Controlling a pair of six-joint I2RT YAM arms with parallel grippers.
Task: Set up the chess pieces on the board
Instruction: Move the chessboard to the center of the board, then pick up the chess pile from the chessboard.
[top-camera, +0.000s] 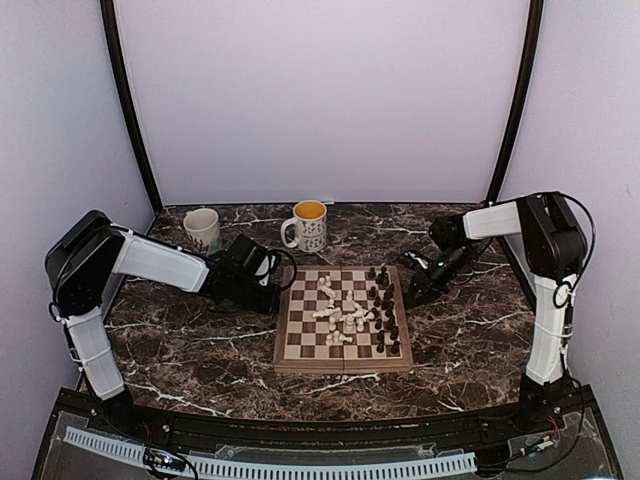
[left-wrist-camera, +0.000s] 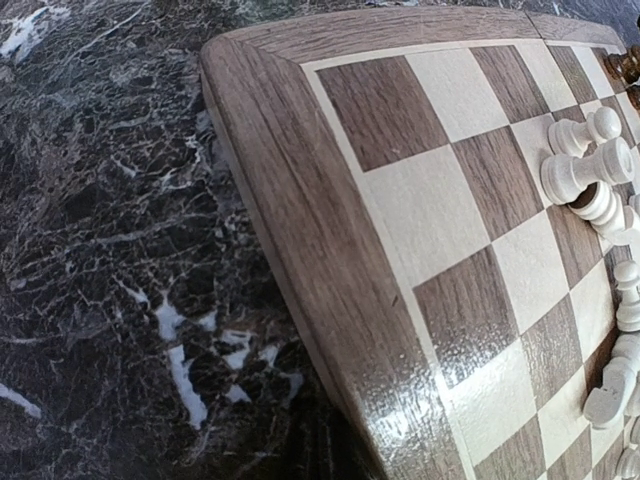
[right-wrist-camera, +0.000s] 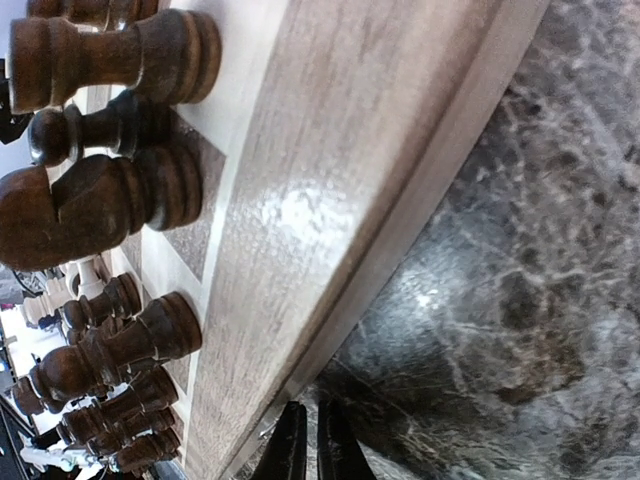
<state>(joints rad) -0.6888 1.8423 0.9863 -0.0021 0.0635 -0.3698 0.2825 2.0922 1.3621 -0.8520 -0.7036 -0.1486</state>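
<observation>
right gripper (right-wrist-camera: 310, 425) fingers almost together, empty, beside board (right-wrist-camera: 300, 200) rim | left gripper (top-camera: 262, 276) opening: I cannot tell | dark pieces (right-wrist-camera: 110, 55) upright just past right fingers, white pieces (left-wrist-camera: 590, 165) toppled beyond left | light, slick, tippy, I'd pinch mid-stem

- The board (left-wrist-camera: 300, 230): wood with clear grain, varnished glossy, with a bright sheen along its border.
- The dark chess pieces (right-wrist-camera: 110, 55): turned brown wood, polished smooth and shiny.
- The cream chess pieces (left-wrist-camera: 590, 165): smooth, with a soft satin sheen.
- The table (left-wrist-camera: 120, 250): dark marble-look top with white veins, polished.
- The mug (top-camera: 308, 226) at the board's 12 o'clock and the second mug (top-camera: 203, 229) at 10 o'clock: glazed, ceramic-looking.
- The arm shells (top-camera: 160, 262): smooth white and black plastic.
</observation>
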